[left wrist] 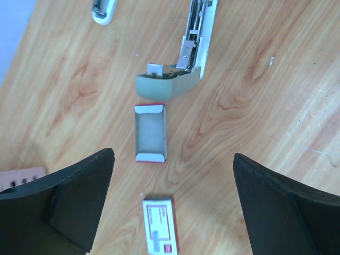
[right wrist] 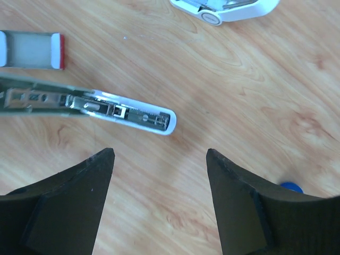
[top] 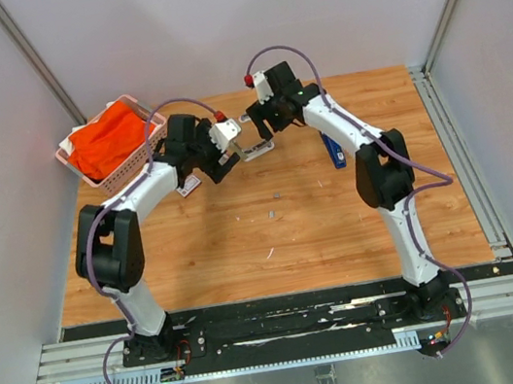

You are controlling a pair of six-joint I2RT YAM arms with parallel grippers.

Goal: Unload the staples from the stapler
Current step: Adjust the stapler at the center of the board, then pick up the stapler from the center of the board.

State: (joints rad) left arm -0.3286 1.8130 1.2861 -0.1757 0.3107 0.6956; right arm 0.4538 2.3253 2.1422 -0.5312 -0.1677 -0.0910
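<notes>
The stapler [top: 333, 152], blue with a black end, lies on the table beside my right forearm; only its blue tip [right wrist: 290, 187] shows in the right wrist view. A pale grey stapler [left wrist: 186, 53] lies opened out between my grippers, metal channel [right wrist: 127, 114] exposed. My left gripper [left wrist: 172, 207] hangs open above a small white staple box [left wrist: 159, 228] with a red mark. A short grey bar [left wrist: 154, 240] shows on that box; whether it is the staples I cannot tell. My right gripper [right wrist: 159, 202] is open over bare wood just short of the pale stapler's tip.
An open box tray [left wrist: 150, 133] lies between the staple box and the pale stapler. A white stapler [right wrist: 223, 8] lies farther back. A pink basket [top: 139, 167] holding orange cloth stands at the back left. Walls and rails close in the table.
</notes>
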